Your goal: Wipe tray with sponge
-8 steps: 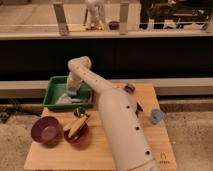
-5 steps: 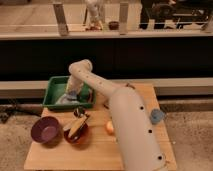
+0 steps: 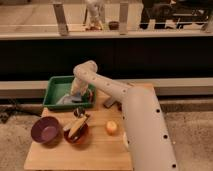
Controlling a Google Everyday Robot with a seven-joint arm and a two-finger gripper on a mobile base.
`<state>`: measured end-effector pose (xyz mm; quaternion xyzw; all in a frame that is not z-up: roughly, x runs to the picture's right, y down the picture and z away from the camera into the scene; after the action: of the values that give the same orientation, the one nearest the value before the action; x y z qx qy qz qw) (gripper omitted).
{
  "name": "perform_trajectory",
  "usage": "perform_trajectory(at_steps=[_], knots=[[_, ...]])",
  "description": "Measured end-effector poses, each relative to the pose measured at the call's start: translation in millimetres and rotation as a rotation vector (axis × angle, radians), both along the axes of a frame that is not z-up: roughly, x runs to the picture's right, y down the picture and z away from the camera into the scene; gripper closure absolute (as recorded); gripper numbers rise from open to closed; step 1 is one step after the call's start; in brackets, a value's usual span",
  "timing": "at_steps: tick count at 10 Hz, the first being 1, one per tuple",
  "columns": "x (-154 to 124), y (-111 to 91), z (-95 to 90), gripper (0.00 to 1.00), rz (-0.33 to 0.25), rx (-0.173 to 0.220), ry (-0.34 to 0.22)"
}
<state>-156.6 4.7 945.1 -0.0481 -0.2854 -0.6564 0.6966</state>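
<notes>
The green tray (image 3: 56, 86) sits at the back left of the wooden table. My arm reaches over from the right, and the gripper (image 3: 76, 95) is down inside the tray near its front right part. A pale blue patch under and left of the gripper looks like the sponge (image 3: 65, 100), lying on the tray floor. I cannot make out whether the gripper grips it.
A purple bowl (image 3: 47, 130) stands at the front left. A red bowl (image 3: 76, 132) holding several items is beside it. An orange fruit (image 3: 111, 127) lies mid-table. My arm's white body (image 3: 145, 130) covers the table's right side. A railing runs behind.
The arm's body has swung right, uncovering the orange fruit and hiding the light-blue cup. The gripper has stayed in the tray, shifting slightly right.
</notes>
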Motion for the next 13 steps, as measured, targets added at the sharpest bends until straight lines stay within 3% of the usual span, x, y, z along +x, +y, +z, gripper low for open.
perform_trajectory(at_steps=[3, 5, 7, 9, 13], knots=[[32, -24, 12.0, 1.00, 0.035, 0.029, 0.064], [29, -43, 29.0, 1.00, 0.043, 0.042, 0.075], [13, -55, 44.1, 1.00, 0.044, 0.048, 0.063], [-21, -55, 51.0, 1.00, 0.023, 0.044, 0.024], [-69, -34, 47.1, 1.00, -0.054, 0.013, -0.062]])
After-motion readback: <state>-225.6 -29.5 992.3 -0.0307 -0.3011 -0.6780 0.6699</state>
